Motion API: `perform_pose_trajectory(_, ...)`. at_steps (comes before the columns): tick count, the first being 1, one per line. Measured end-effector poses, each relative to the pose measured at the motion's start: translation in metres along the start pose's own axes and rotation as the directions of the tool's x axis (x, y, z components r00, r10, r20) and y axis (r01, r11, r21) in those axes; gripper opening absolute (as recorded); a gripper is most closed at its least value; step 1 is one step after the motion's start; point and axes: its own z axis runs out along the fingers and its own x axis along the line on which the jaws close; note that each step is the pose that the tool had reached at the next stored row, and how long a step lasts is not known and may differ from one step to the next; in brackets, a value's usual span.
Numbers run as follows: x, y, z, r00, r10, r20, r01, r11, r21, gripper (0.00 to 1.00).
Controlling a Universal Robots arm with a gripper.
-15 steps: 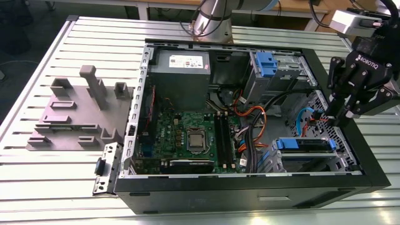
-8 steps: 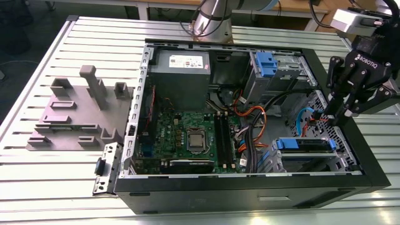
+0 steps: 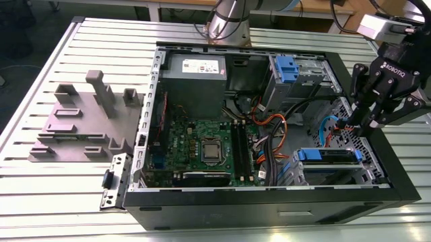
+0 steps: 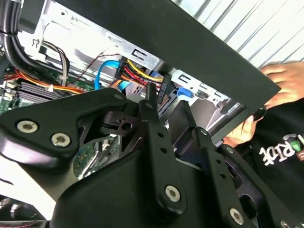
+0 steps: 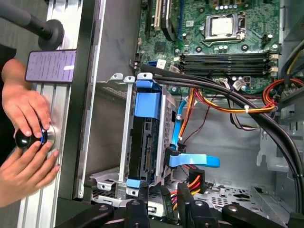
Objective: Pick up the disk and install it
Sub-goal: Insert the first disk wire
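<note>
Right now your claw (image 3: 367,123) hovers empty, fingers partly open, just above the disk (image 3: 328,155), which sits in its bay, long axis crosswise beneath it.

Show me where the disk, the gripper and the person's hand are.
disk (image 5: 145,147): first wrist view, dark side face inside the bay.
gripper (image 3: 364,126): exterior view, between its fingertips.
hand (image 5: 23,111): first wrist view, back of hand.

An open computer case (image 3: 269,201) sits beside a grey fixture block (image 3: 81,121) on a slatted table (image 3: 40,191).
</note>
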Motion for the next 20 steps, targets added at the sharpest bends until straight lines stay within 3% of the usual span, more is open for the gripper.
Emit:
perform_pose_trajectory(4, -0.0008, -0.0046, 0.0022, 1.0, -0.009, -0.0006, 0.009, 1.0, -0.0034, 0.38)
perform_pose_trajectory(15, -0.0013, -0.0055, 0.0022, 0.9999, -0.01, -0.0008, 0.01, 0.9999, -0.0044, 0.38)
perform_pose_trajectory(18, -0.0012, -0.0062, 0.0021, 0.9999, -0.01, -0.001, 0.01, 0.9999, -0.005, 0.29)
perform_pose_trajectory(20, -0.0012, -0.0062, 0.0021, 0.9999, -0.01, -0.0012, 0.01, 0.9999, -0.0053, 0.18)
